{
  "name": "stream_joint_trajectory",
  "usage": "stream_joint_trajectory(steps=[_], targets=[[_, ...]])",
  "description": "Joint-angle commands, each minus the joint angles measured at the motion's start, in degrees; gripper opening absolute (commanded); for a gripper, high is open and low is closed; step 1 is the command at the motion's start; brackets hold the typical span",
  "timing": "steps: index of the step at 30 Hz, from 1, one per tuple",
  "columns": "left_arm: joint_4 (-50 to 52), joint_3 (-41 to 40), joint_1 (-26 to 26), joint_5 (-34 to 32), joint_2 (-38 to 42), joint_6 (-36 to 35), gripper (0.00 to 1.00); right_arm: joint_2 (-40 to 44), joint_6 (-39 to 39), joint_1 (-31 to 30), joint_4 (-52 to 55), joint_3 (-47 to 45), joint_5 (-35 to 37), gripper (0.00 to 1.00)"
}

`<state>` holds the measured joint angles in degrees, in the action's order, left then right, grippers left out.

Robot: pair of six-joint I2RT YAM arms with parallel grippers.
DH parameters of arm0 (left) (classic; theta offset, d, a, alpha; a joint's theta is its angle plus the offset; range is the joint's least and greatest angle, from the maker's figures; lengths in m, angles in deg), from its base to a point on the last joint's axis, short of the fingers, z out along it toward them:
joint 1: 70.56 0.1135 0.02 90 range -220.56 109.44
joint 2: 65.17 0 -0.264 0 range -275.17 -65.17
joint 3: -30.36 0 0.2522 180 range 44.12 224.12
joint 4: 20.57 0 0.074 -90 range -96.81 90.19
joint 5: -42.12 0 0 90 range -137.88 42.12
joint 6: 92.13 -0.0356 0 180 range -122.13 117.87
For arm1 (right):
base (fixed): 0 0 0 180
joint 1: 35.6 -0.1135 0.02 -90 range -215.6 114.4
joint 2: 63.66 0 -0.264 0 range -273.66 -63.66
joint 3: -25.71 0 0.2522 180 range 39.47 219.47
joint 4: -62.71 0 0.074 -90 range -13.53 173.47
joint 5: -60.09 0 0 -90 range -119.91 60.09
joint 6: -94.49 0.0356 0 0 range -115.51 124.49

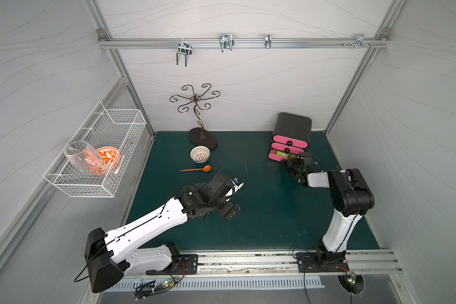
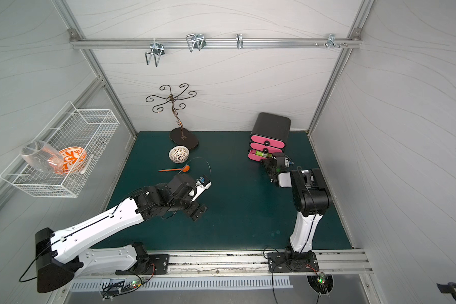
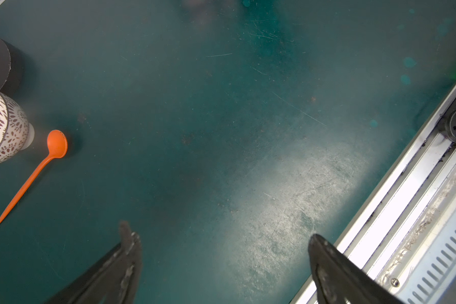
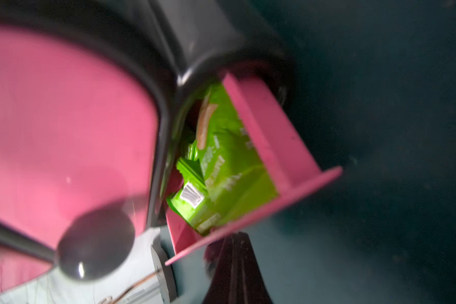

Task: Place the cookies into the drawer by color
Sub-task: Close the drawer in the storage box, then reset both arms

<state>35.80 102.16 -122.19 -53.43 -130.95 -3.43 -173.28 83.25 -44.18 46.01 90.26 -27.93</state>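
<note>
My green mat [image 1: 261,223], patterned bowl [image 1: 200,153] on it, scrolled stand [image 1: 195,134] just behind the bowl, orange spoon [image 1: 195,169] near it, drawer cabinet [image 1: 292,126] well apart.

Drawer unit [image 1: 292,126] is standing at rear R of mat [image 1: 261,210]; its btm drawer [image 1: 275,157] is sticking out fwd, cookies [image 1: 283,153] lying in it. Right gripper [image 1: 288,164] is sitting just before that drawer's front. Stand [image 1: 202,138] is standing rear ctr-L; bowl [image 1: 200,153] is sitting just before its base, spoon [image 1: 196,169] lying before bowl. Left gripper [image 1: 232,210] is hanging mid-mat, before/R of spoon. Wire basket [image 1: 125,122] is hanging on L wall [image 1: 37,79], holding glass [image 1: 81,156] and dish [image 1: 110,158].
</note>
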Motion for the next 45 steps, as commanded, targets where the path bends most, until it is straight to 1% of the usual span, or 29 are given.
stream_joint_trajectory(steps=[1, 4, 7, 12, 14, 17, 20, 23, 25, 27, 29, 30, 32, 34, 36, 38, 39, 41, 42, 44, 45], targets=[[-1.0, 0.0, 0.2, -0.9, 1.1, 0.0, 0.99, -3.1, 4.0, 0.7, -2.5, 1.8, 2.8, 0.00], [-1.2, -0.5, 0.3, -1.2, 1.6, 0.1, 0.99, -5.0, 5.5, 0.8, -3.2, 2.9, 3.7, 0.00], [-1.2, -0.7, 0.3, -1.5, 1.6, 0.2, 0.99, -6.7, 7.7, 0.9, -7.2, 2.4, 4.8, 0.00], [-1.7, -1.3, 0.5, -1.2, 1.7, 0.6, 0.99, -10.5, 6.7, 0.9, -13.4, 4.6, 0.2, 0.00], [-1.7, -1.2, 0.5, -0.9, 1.4, 0.5, 0.99, -12.8, 7.8, 0.9, -18.5, 4.9, -1.2, 0.00], [-1.6, -1.2, 0.5, -0.9, 1.3, 0.4, 0.99, -15.4, 10.3, 1.0, -25.0, 4.6, -1.2, 0.00], [-1.6, -1.4, 0.5, -1.0, 1.3, 0.4, 0.99, -15.5, 10.3, 1.6, -25.1, 5.2, -3.0, 0.00], [-2.1, -1.3, 0.2, -2.2, 1.4, 0.3, 0.99, -11.9, 8.4, 1.9, -24.0, 3.1, -2.9, 0.00], [-3.7, -1.8, 0.3, -4.1, 1.7, 0.2, 0.99, -8.5, 6.5, 2.0, -23.1, 1.0, -3.8, 0.05], [-6.3, -2.7, 0.3, -8.0, 2.8, 0.3, 0.99, -4.3, 3.4, 2.2, -20.4, -0.7, -6.4, 0.12], [-10.2, -4.7, 0.3, -12.3, 4.7, -1.4, 0.99, 1.1, -1.1, 2.2, -16.5, -3.1, -8.8, 0.18], [-11.8, -5.6, 0.7, -13.3, 5.6, -2.6, 0.99, 3.6, -3.3, 2.3, -13.6, -3.8, -9.9, 0.21], [-16.0, -8.4, 1.8, -16.5, 8.1, -4.3, 0.99, 9.7, -9.3, 2.6, -7.2, -5.6, -12.1, 0.29], [-21.0, -11.8, 5.1, -18.9, 11.4, -3.3, 0.99, 15.6, -15.6, 2.8, 0.3, -6.5, -12.5, 0.36], [-25.0, -15.2, 11.3, -18.4, 15.0, 0.3, 0.99, 20.7, -23.1, 2.7, 8.1, -5.9, -12.3, 0.41], [-27.1, -18.6, 20.9, -14.1, 18.4, 5.5, 0.99, 24.9, -31.6, 2.5, 16.7, -4.4, -10.6, 0.49], [-28.1, -20.3, 24.5, -12.5, 19.7, 6.7, 0.98, 26.5, -35.6, 2.4, 19.2, -3.9, -10.0, 0.52], [-32.2, -25.1, 31.7, -10.7, 21.2, 6.9, 0.98, 30.1, -44.3, 2.3, 23.0, -3.7, -8.0, 0.59], [-34.3, -27.1, 34.4, -10.2, 21.3, 6.6, 0.97, 31.5, -47.2, 2.3, 24.5, -3.7, -6.4, 0.61], [-38.9, -30.4, 41.8, -5.3, 20.2, 5.3, 0.98, 34.8, -53.6, 2.0, 25.8, -5.1, -1.7, 0.64], [-40.7, -31.3, 44.5, -3.4, 19.1, 5.6, 0.98, 35.8, -55.9, 1.7, 25.6, -6.3, 1.0, 0.66]])
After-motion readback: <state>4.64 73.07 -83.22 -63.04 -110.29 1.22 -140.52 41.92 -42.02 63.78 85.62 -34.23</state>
